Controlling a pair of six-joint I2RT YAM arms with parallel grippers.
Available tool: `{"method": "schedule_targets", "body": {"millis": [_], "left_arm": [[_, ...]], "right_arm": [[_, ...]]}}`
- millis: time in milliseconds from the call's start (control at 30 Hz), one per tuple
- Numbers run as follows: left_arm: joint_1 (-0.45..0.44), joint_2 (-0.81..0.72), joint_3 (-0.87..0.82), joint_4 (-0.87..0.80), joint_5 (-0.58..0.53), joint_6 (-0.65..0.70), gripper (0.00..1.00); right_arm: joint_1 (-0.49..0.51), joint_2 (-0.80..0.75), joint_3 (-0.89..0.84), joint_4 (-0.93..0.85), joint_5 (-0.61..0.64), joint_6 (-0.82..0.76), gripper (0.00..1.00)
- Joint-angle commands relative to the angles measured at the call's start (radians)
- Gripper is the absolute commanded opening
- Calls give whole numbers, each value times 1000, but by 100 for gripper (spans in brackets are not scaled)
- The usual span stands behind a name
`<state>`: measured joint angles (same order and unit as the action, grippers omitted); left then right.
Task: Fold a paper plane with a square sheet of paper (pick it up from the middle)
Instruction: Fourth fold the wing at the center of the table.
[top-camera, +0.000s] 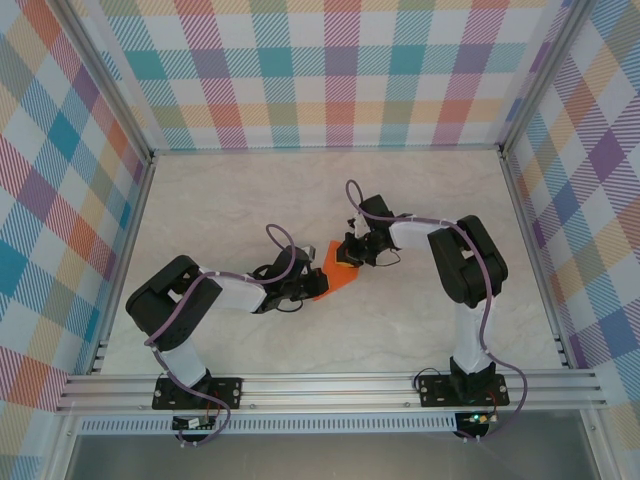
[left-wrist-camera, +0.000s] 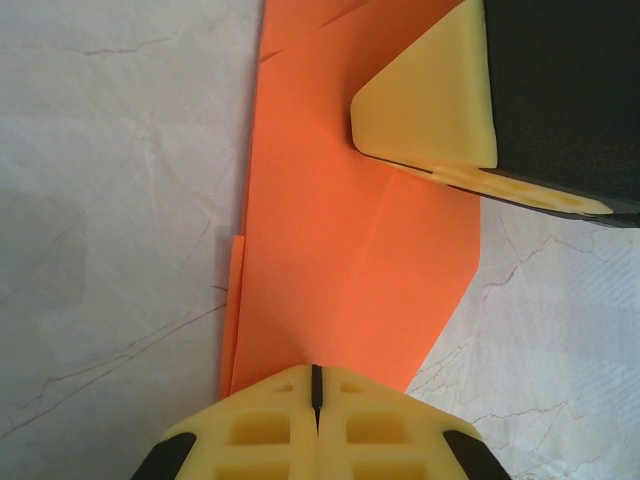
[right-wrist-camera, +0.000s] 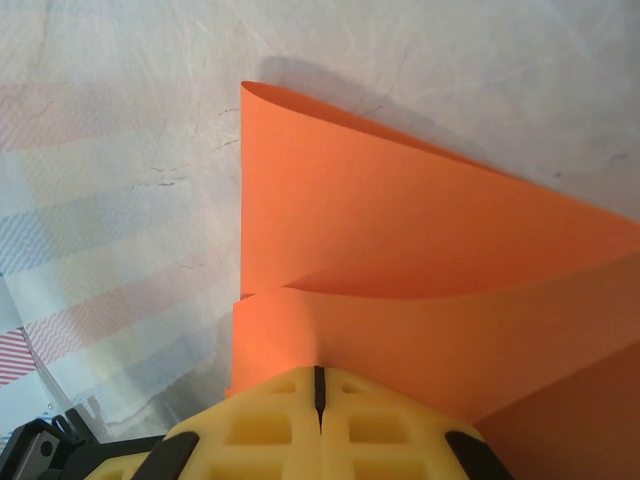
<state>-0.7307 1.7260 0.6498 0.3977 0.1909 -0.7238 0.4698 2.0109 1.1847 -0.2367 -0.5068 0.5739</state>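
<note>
Both the left fingers (left-wrist-camera: 300, 388) and the right fingers (right-wrist-camera: 302, 386) shut tight, we see nothing held, tips touching the folded orange paper (left-wrist-camera: 340, 260), lying on the bench (top-camera: 250, 190) right between them, one flap curling up by the right fingers.

A pale, marble-veined tabletop (top-camera: 250, 200) lies inside a booth of pastel plaid: a back wall (top-camera: 330, 70), a left wall (top-camera: 50, 200) and a right wall (top-camera: 600, 180). Aluminium rails (top-camera: 330, 385) run along the near edge. Aluminium posts (top-camera: 100, 75) frame the corners.

Paper (top-camera: 338, 280) on table (top-camera: 300, 200), near centre
</note>
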Motion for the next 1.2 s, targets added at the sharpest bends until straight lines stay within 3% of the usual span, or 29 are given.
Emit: {"method": "schedule_targets", "body": {"millis": [0,1167], "left_arm": [[-7,27,-41,-195,13,14,0],[-17,19,-27,-220,12,19,0]], "right_arm": [[-37,24,26,-4,74,-30,0],[-131,63,55,-20,111,-67,0]]}}
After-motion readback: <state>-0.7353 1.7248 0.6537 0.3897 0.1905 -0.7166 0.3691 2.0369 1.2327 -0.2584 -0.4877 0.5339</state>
